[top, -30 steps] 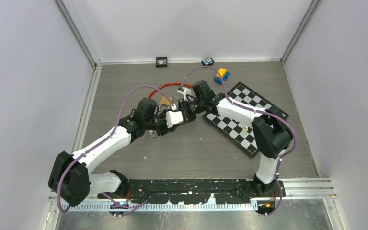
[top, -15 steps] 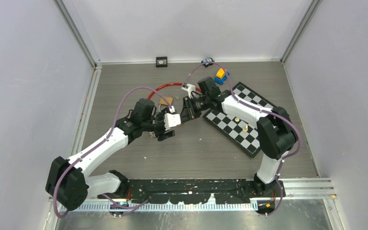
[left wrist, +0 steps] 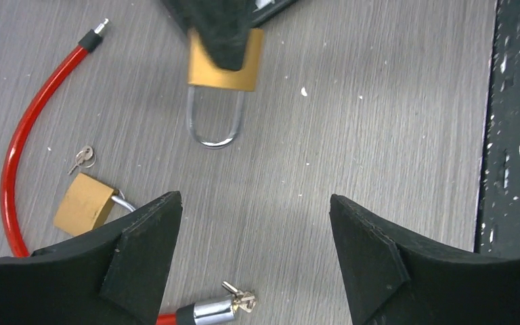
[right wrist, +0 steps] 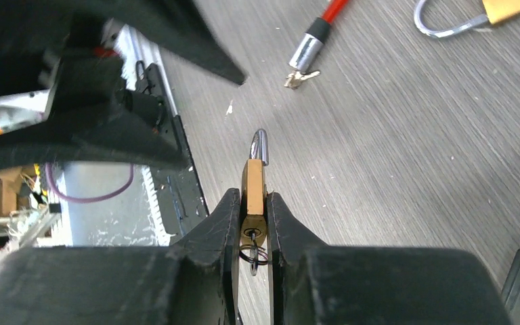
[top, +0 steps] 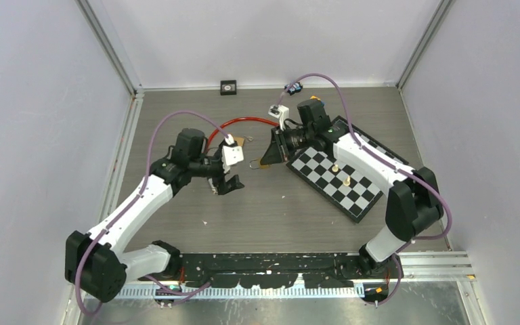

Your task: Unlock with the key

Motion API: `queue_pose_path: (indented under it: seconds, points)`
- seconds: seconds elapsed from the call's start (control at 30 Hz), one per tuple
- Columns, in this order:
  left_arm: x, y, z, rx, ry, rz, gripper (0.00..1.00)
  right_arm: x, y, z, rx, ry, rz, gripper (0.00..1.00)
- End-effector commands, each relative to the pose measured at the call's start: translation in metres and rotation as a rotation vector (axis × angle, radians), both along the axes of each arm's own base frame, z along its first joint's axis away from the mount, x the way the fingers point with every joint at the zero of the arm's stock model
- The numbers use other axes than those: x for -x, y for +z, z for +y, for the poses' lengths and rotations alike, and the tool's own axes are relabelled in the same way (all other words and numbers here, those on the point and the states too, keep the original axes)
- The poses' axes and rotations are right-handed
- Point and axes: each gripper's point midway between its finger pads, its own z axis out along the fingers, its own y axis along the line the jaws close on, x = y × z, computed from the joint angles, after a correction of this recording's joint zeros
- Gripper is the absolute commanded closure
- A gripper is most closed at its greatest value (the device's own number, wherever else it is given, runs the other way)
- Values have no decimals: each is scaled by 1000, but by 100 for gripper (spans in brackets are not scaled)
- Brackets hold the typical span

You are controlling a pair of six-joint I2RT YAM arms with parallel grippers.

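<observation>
The right gripper (right wrist: 252,203) pinches the brass padlock (right wrist: 252,179) tight, key (right wrist: 252,252) in its keyhole, near the red cable (left wrist: 24,115); the left gripper (left wrist: 254,200) gapes wide, empty; a second padlock (left wrist: 83,203) and loose keys (left wrist: 81,159) lie inside the cable's curve.

held padlock (right wrist: 253,186): you see a brass-coloured metal body with a dull satin face; its shackle is bright polished steel.
loose padlock (left wrist: 84,203): the same brassy metal, faintly brushed.
cable (left wrist: 68,68): your red cable has a smooth, glossy plastic sheath; its end cap (left wrist: 206,313) is shiny chromed metal.
left gripper (left wrist: 254,217): matt black pads (left wrist: 142,257), slightly grainy, rubber- or foam-like.
table (left wrist: 393,101): grey wood-grain, matt, flecked with white.
</observation>
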Motion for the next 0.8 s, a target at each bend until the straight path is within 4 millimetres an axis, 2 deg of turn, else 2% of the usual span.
queue_pose_path:
  seconds: [0.0, 0.07, 0.13, 0.27, 0.4, 0.6, 0.77]
  points:
    - [-1, 27, -4, 158, -46, 149, 20, 21, 35, -2, -100, 119, -115, 99]
    - [-8, 35, -4, 212, -36, 190, 22, 27, 37, -1, -121, 148, -112, 99]
    - [-15, 34, -5, 232, -36, 221, 23, 32, 41, 0, -147, 175, -103, 99]
    - [-17, 36, -18, 295, -86, 312, 25, 36, 43, 2, -167, 195, -90, 99]
    - [-20, 36, -32, 333, -120, 419, 36, 36, 45, 3, -178, 194, -84, 99]
    - [-7, 34, -44, 340, -201, 455, 59, 31, 41, 4, -170, 167, -77, 99]
    - [2, 31, -50, 331, -229, 458, 59, 29, 38, 4, -164, 154, -72, 99]
